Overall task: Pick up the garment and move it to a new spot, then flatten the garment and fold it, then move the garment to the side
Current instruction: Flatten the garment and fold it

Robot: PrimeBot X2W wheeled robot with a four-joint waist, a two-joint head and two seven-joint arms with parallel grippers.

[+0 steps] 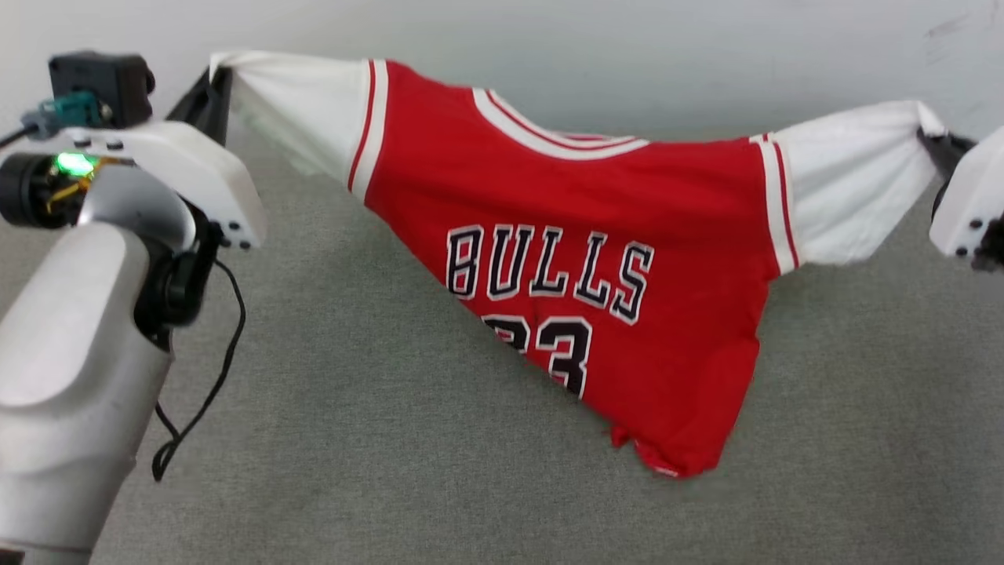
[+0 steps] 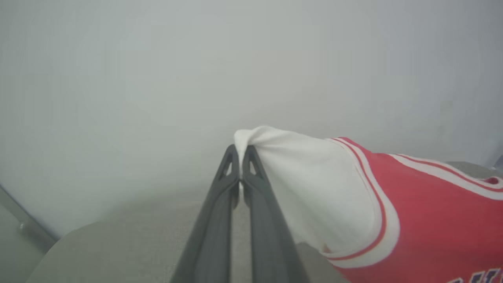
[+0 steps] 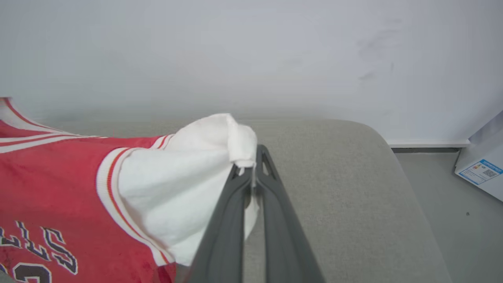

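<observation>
Fingers first: found left fingers (image 2: 216,220) and right fingers (image 3: 277,220) clamped on opposite sleeve tips. Saw red Bulls jersey (image 1: 627,235) stretched between, above grey table (image 1: 353,455). Judged pickup done; flattening, folding, side-move left.

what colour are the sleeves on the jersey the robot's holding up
White, with red-and-white striped trim where they meet the red jersey. Clearest in the head view.
</observation>
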